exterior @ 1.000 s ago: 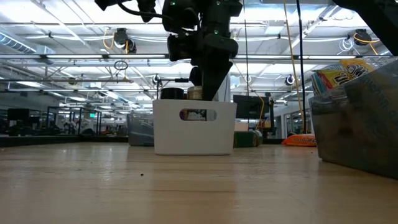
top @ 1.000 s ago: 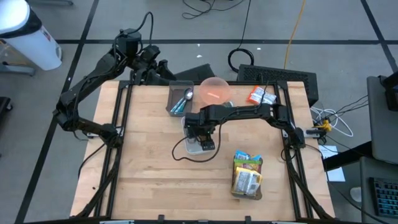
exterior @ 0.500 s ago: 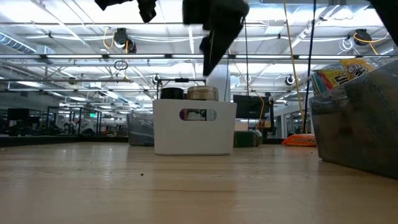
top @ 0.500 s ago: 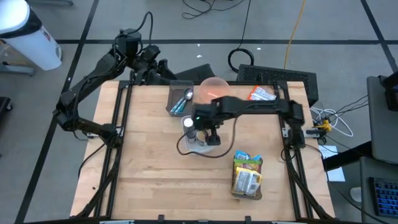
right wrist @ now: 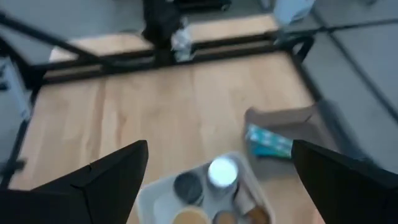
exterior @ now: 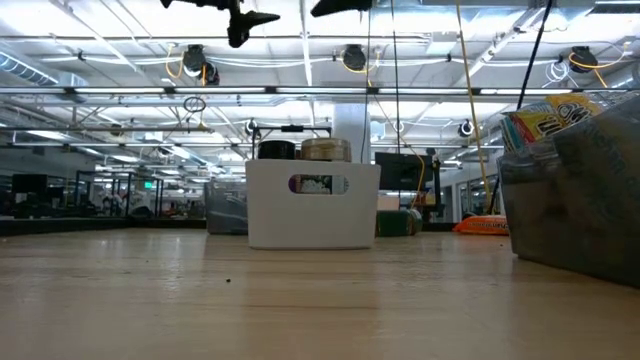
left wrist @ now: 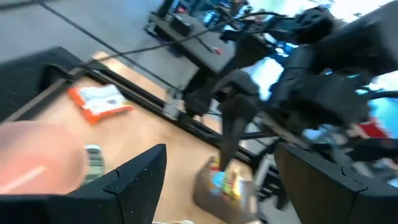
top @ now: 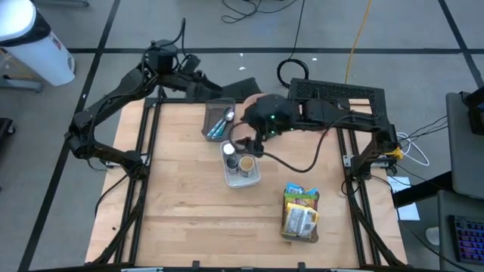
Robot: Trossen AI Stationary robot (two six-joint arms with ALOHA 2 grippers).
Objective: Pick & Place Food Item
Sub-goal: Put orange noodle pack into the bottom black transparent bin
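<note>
The right gripper (top: 255, 143) hangs above the far middle of the table (top: 181, 219), just over the far edge of the white bin (top: 242, 168), with its fingers (right wrist: 106, 177) spread wide and nothing between them. In the right wrist view the bin (right wrist: 205, 193) lies below those fingers, holding several round lidded containers, one with a pale top (right wrist: 222, 170) and one dark. From the low camera the bin (exterior: 313, 205) stands upright on the wood with two lids showing over its rim, and no gripper touches it.

The left gripper (top: 215, 91) hovers over the table's far edge near the grey tray (top: 219, 121), which carries a spoon. Its jaws also stand apart and empty; the left wrist view shows both dark fingers (left wrist: 134, 180) with open air between them.

A pink bowl (top: 253, 102) sits partly hidden behind the right arm. An orange packet (left wrist: 99, 101) lies at the far right corner. The snack box (top: 301, 214) rests near the right front, well apart from the bin; its contents look like bagged snacks, though that is hard to confirm.
</note>
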